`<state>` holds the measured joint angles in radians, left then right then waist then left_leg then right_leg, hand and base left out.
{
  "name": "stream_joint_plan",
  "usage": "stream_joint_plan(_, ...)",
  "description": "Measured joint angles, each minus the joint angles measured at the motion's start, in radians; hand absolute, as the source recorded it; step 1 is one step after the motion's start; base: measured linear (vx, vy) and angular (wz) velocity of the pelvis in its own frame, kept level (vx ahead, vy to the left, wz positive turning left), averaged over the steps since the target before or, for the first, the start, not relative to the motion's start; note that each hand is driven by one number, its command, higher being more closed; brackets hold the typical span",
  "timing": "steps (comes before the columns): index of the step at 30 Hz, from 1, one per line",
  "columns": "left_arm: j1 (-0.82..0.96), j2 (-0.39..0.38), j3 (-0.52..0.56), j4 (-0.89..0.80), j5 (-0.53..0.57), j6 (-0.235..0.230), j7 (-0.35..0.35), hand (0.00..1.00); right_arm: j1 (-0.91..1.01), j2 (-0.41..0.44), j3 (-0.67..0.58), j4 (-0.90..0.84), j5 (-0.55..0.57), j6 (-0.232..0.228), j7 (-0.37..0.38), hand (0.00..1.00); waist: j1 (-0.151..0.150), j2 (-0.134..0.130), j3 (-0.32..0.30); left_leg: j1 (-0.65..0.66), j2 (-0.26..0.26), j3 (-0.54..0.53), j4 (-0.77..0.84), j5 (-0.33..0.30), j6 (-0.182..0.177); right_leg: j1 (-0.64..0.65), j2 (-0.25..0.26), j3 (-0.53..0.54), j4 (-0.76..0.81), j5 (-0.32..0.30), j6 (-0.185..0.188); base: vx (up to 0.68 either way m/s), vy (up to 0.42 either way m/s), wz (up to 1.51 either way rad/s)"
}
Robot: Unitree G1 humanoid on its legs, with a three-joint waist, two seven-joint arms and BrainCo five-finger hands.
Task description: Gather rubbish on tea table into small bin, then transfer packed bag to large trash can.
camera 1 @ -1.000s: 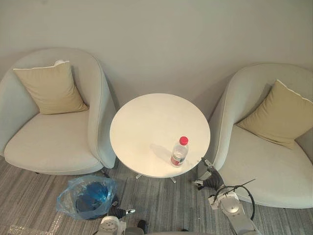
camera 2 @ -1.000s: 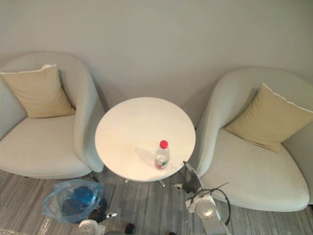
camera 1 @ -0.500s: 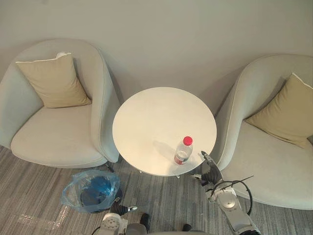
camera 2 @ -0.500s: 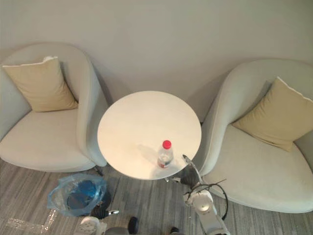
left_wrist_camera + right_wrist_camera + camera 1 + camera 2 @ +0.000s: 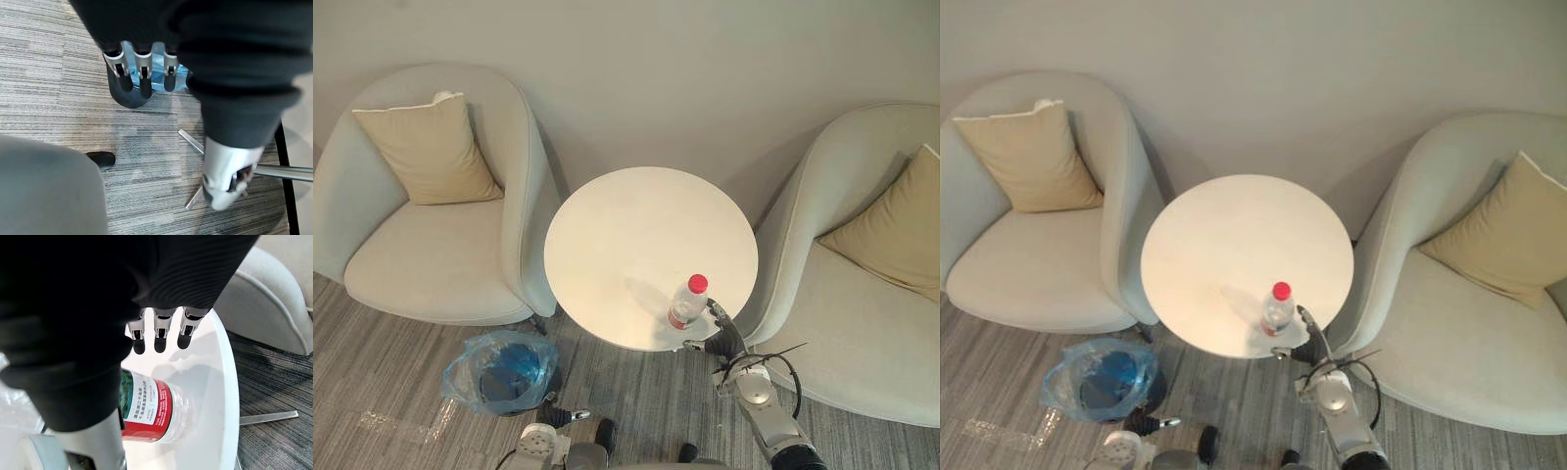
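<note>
A clear plastic bottle (image 5: 684, 305) with a red cap and red label stands near the front right edge of the round white tea table (image 5: 636, 225). My right hand (image 5: 722, 336) is at that table edge just right of the bottle. In the right wrist view its fingers (image 5: 159, 330) are straight over the tabletop and the bottle (image 5: 152, 406) stands between them and the thumb, ungripped. The small dark bin (image 5: 502, 373), lined with a blue bag, sits on the floor left of the table. My left hand (image 5: 554, 417) hangs low near it, open, fingers (image 5: 142, 73) pointing at the bin (image 5: 128, 98).
Two pale armchairs flank the table, the left one (image 5: 431, 255) and the right one (image 5: 862, 323), each with a tan cushion. The table's metal legs (image 5: 286, 172) spread on the grey striped carpet. A clear wrapper (image 5: 382, 421) lies on the floor left of the bin.
The camera has shifted. My right hand has moved roughly level at the table edge, closing in on the bottle. The bottle and bin have stayed put.
</note>
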<state>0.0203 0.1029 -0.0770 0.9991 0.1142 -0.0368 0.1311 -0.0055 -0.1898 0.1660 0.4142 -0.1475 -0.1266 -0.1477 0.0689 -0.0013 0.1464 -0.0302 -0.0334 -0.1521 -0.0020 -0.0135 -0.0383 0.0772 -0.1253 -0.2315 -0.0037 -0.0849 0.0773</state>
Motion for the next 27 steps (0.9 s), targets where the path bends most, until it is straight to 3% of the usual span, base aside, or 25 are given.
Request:
stream_joint_plan(6,-0.004,-0.001,-0.001,-0.009,0.000,-0.001,0.000,0.00,-0.061,0.031,-0.001,0.038,0.033,0.001,-0.026,0.00,0.015,-0.001,0.008,-0.006,-0.003,-0.025,0.000,0.003,-0.001,0.006,0.000,-0.021,0.000,-0.002,-0.003,-0.01,0.000,0.12)
stream_joint_plan(7,-0.009,-0.002,-0.001,-0.009,-0.001,-0.002,0.000,0.00,-0.072,0.033,-0.001,0.040,0.034,0.002,-0.029,1.00,0.022,-0.001,0.015,-0.006,-0.004,-0.031,0.000,0.004,-0.002,0.009,0.000,-0.027,0.000,-0.002,-0.004,-0.01,-0.002,0.19)
stream_joint_plan(13,-0.019,-0.007,0.000,-0.018,-0.010,-0.003,0.001,0.00,-0.143,0.034,0.001,0.040,0.042,0.006,-0.043,1.00,0.043,0.004,0.031,-0.021,-0.007,-0.058,-0.019,0.022,-0.003,0.005,-0.001,-0.040,0.000,-0.002,-0.004,-0.01,0.001,0.15)
stream_joint_plan(23,-0.019,-0.008,0.001,-0.018,-0.010,-0.002,0.001,0.00,-0.148,0.033,0.004,0.032,0.078,0.010,-0.044,1.00,0.044,0.004,0.031,-0.020,-0.008,-0.078,-0.017,0.022,-0.003,0.011,-0.001,-0.032,0.009,-0.002,-0.004,0.00,0.004,0.06)
stream_joint_plan(27,-0.019,-0.009,0.002,-0.019,-0.009,-0.001,0.000,0.00,-0.107,0.031,0.000,-0.059,0.078,0.011,-0.026,1.00,0.043,0.006,0.032,-0.016,-0.007,-0.076,-0.013,0.022,-0.003,0.012,-0.002,-0.026,0.014,-0.002,-0.004,-0.02,0.004,-0.02)
